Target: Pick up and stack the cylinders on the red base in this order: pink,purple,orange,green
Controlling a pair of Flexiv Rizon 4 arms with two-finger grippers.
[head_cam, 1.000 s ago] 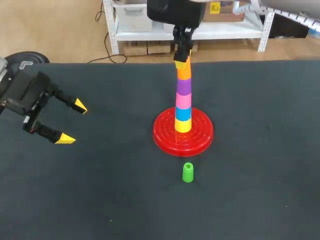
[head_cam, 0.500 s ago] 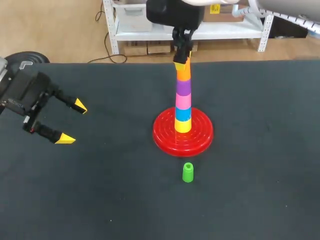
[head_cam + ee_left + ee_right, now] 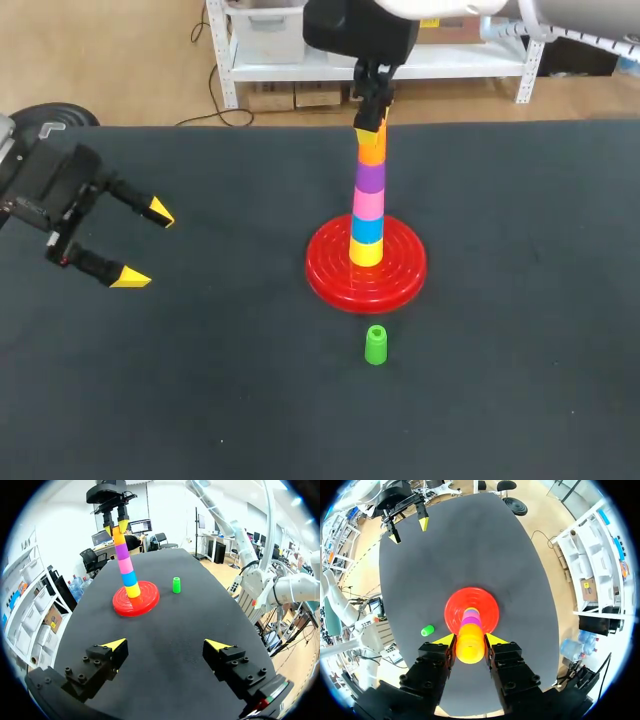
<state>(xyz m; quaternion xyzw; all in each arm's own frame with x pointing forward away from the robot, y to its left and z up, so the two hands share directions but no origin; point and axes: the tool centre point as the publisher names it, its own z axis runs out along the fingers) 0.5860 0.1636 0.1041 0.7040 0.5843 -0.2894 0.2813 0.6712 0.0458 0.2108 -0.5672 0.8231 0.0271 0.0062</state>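
Jaws of the right gripper straddle the top of the orange cylinder; whether they pinch it I cannot tell. Orange tops a stack of purple, pink, blue and yellow on the red base. The green cylinder stands on the table near the base. The left gripper, jaws spread, hangs well apart.

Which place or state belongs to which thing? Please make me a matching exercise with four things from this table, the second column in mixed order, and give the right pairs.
1. green cylinder
2. orange cylinder
3. left gripper
4. red base

a. open, holding nothing
b. between the fingers of the right gripper
c. upright, alone in front of the base
d. under the coloured stack

Pairs: 1-c; 2-b; 3-a; 4-d
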